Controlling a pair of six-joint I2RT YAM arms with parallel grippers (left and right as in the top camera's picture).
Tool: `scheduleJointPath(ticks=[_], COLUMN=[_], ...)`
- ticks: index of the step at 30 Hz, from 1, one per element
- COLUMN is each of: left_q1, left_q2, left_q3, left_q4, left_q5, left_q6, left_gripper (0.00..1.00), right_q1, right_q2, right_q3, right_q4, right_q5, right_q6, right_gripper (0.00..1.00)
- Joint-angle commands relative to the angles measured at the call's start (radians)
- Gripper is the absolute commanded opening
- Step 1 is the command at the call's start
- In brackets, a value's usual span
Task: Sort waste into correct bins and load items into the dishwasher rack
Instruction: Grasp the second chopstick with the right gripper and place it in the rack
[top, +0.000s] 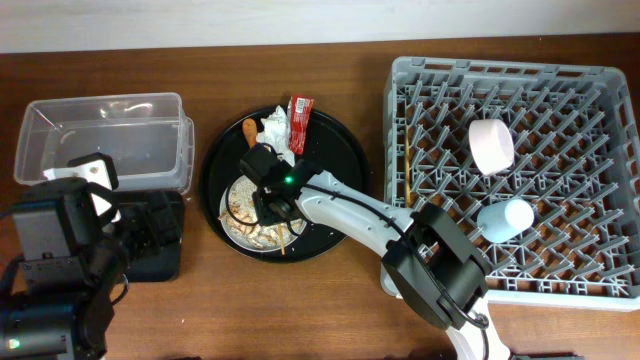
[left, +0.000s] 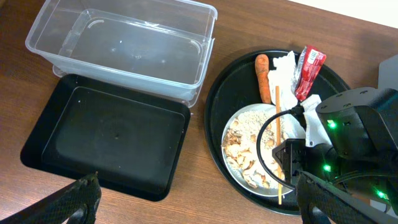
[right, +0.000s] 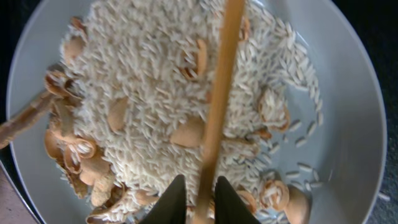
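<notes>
Overhead, we had the right arm (top: 350, 212) reaching over the round black tray (top: 335, 140) to the white plate (top: 226, 208), so the step in hand was loading, not waste.

Right wrist gave us the close-up. The right gripper (right: 202, 202) had its two dark fingertips pressed in on a chopstick (right: 219, 99). The stick ran blurred and slanted across the plate, over a heap of rice (right: 143, 68) dotted with tan, curled shell pieces (right: 186, 132).

A second chopstick (top: 408, 165) looked to be lying in the grey rack (top: 420, 72), with the white cup (top: 490, 145) and the blue cup (top: 505, 218) further in.

Next, by our reckoning: lift clean, carry it right, and lay the thin stick along the lattice where it would not slip through. Smooth round wood in a narrow pinch could swivel, so a level carry mattered. Loose grains would scatter if dragged.

Left wrist showed the left gripper (left: 202, 200) spread wide, holding nothing. It hung above the shallow black tray (left: 106, 134), matte and flat, just beside the glossy clear tub (left: 124, 46).

The crinkled red wrapper (left: 309, 68), crumpled napkin (left: 283, 71) and orange sausage piece (left: 263, 74) sat on the round tray, unsorted.
</notes>
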Motion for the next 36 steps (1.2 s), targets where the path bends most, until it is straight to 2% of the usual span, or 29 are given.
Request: scheduleJointPath(ticks=[1, 2, 3, 6, 10, 12, 14, 16, 18, 22, 23, 24, 29, 31, 32, 33, 34, 36], left_q1=[0.002, 0.002, 0.002, 0.002, 0.002, 0.002, 0.002, 0.002, 0.002, 0.002, 0.002, 0.002, 0.002, 0.002, 0.002, 0.002, 0.002, 0.002], left_q2=[-0.003, -0.003, -0.003, -0.003, -0.003, -0.003, -0.003, -0.003, -0.003, -0.003, -0.003, -0.003, -0.003, -0.003, -0.003, -0.003, -0.003, -0.003], left_q3=[0.008, 0.008, 0.008, 0.008, 0.008, 0.008, 0.008, 0.008, 0.008, 0.008, 0.008, 0.008, 0.008, 0.008, 0.008, 0.008, 0.008, 0.008], left_q4=[0.002, 0.002, 0.002, 0.002, 0.002, 0.002, 0.002, 0.002, 0.002, 0.002, 0.002, 0.002, 0.002, 0.002, 0.002, 0.002, 0.002, 0.002], left_q5=[-0.01, -0.01, -0.01, -0.01, -0.01, -0.01, -0.01, -0.01, -0.01, -0.01, -0.01, -0.01, -0.01, -0.01, -0.01, -0.01, -0.01, -0.01], left_q6=[-0.012, -0.012, -0.012, -0.012, -0.012, -0.012, -0.012, -0.012, -0.012, -0.012, -0.012, -0.012, -0.012, -0.012, -0.012, -0.012, -0.012, -0.012], left_gripper=[0.99, 0.99, 0.99, 0.99, 0.99, 0.99, 0.99, 0.99, 0.99, 1.0, 0.99, 0.99, 0.99, 0.99, 0.99, 0.99, 0.99, 0.99], right_q1=[0.006, 0.005, 0.005, 0.004, -0.014, -0.081, -0.248, -0.389, -0.506, -0.523, -0.512, -0.509, -0.466, -0.361, -0.311, -0.254, -0.196, -0.145], right_q2=[0.003, 0.003, 0.003, -0.017, -0.232, -0.353, -0.459, -0.466, -0.437, -0.365, -0.364, -0.364, -0.544, -0.691, -0.738, -0.792, -0.838, -0.88], right_q3=[-0.028, -0.045, -0.048, -0.035, 0.021, 0.021, 0.021, 0.019, -0.019, -0.131, -0.154, -0.156, -0.141, -0.141, -0.141, -0.141, -0.14, -0.14], right_q4=[-0.003, 0.007, 0.006, -0.006, -0.102, -0.158, -0.269, -0.362, -0.399, -0.344, -0.314, -0.309, -0.312, -0.301, -0.292, -0.284, -0.266, -0.362], right_q5=[-0.008, -0.008, -0.009, -0.009, 0.132, 0.198, 0.21, 0.209, 0.154, 0.093, 0.093, 0.101, 0.089, 0.058, 0.058, 0.058, 0.058, 0.108], right_q6=[0.028, 0.032, 0.031, 0.015, -0.026, -0.026, -0.027, -0.027, -0.1, -0.154, -0.153, -0.15, -0.187, -0.207, -0.207, -0.206, -0.203, -0.249], right_gripper=[0.14, 0.13, 0.04, 0.04, 0.04, 0.04, 0.04, 0.04, 0.04, 0.05, 0.36, 0.56, 0.57, 0.57, 0.6, 0.67, 0.98, 0.98])
